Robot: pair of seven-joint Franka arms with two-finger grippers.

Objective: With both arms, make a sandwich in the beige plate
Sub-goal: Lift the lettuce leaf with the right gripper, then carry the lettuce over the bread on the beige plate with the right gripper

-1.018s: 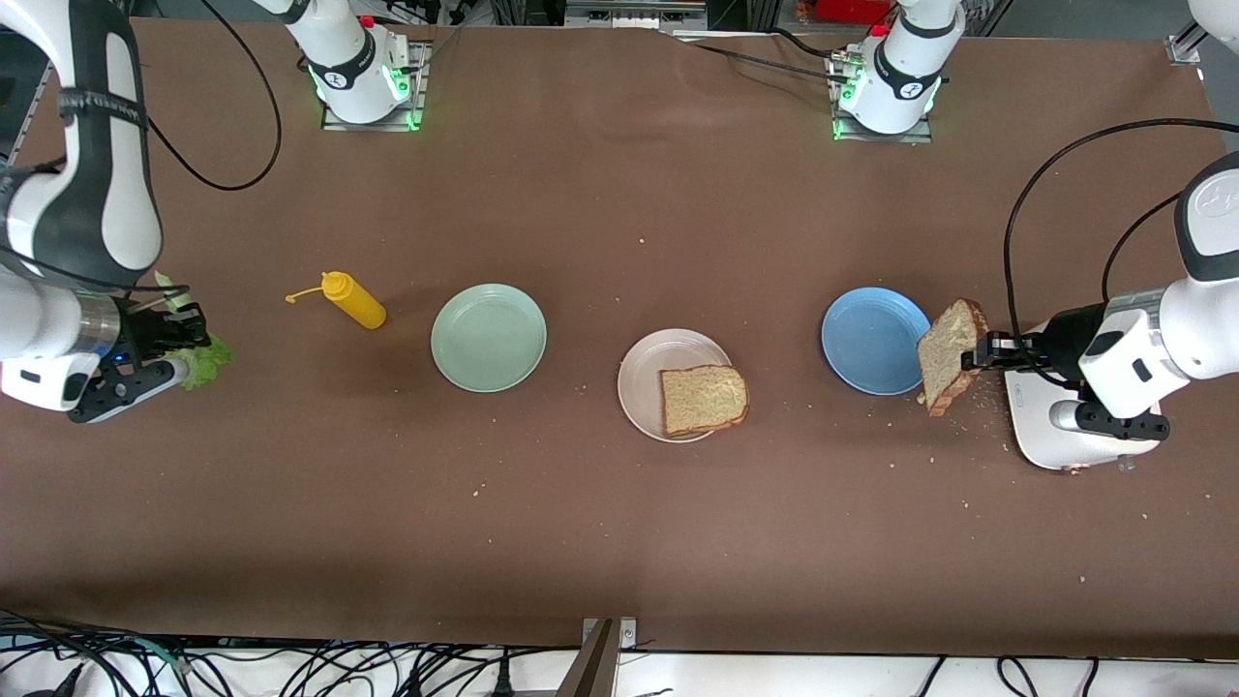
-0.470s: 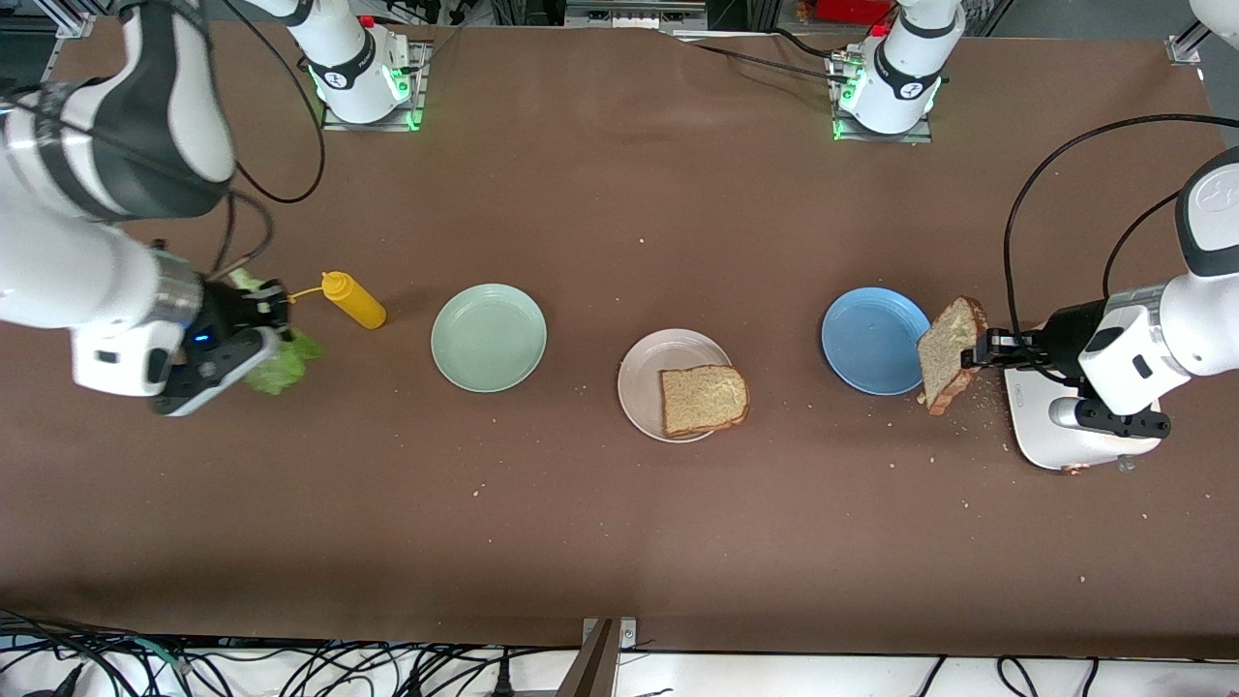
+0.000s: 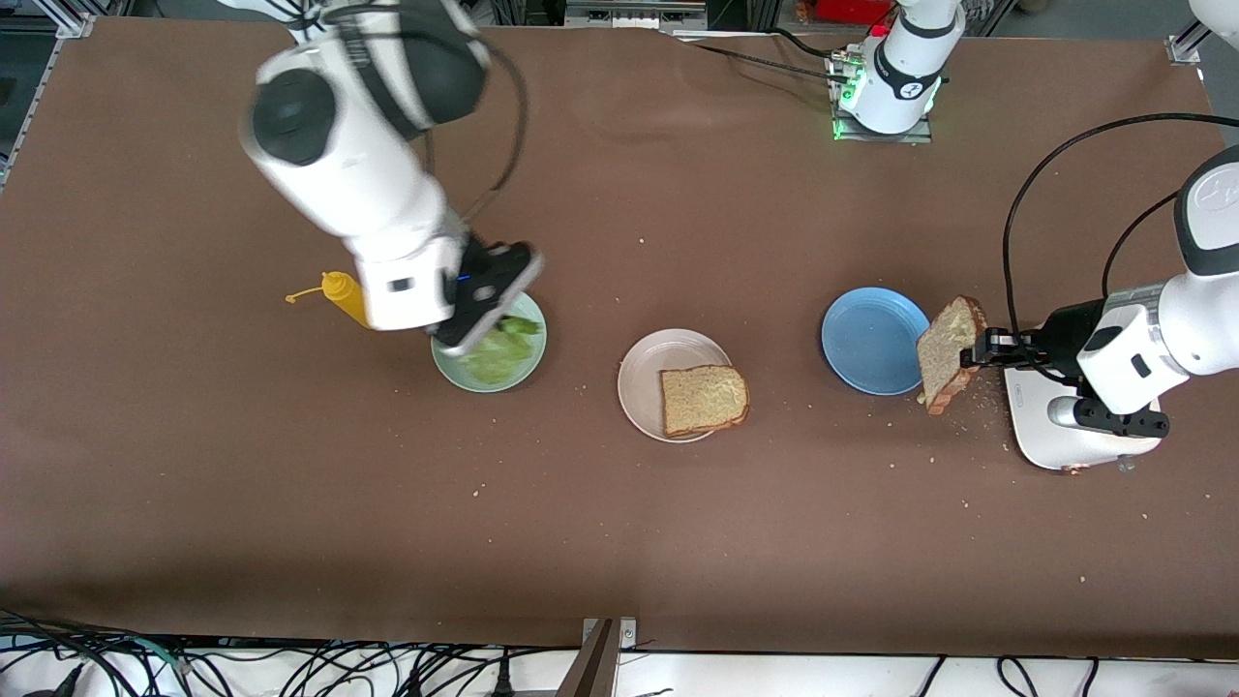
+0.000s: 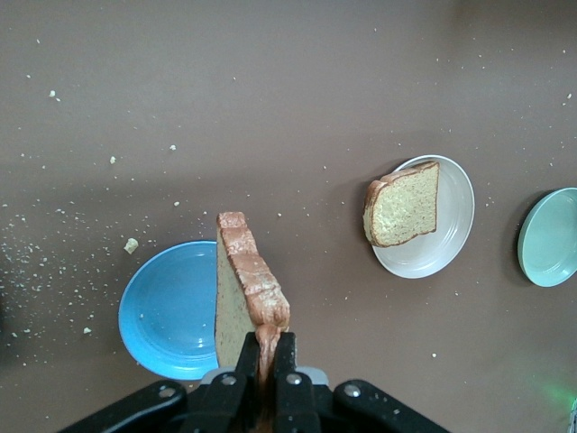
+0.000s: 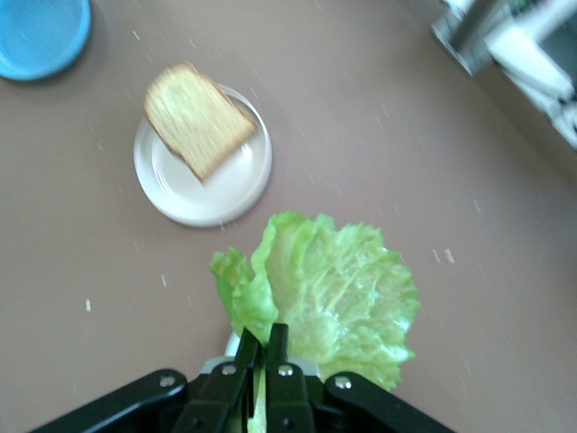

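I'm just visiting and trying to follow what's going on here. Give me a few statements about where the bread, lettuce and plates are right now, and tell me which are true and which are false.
1. A slice of bread lies on the beige plate. True.
2. The right gripper holds a lettuce leaf. True.
3. The lettuce leaf already lies on the bread in the beige plate. False: it hangs in the right gripper over the mint-green plate.
4. The left gripper is empty. False: it is shut on a second bread slice, held on edge.
5. The blue plate has bread lying in it. False: nothing lies in it; the held slice hangs over its rim.
6. A yellow squeeze bottle lies on the table. True.
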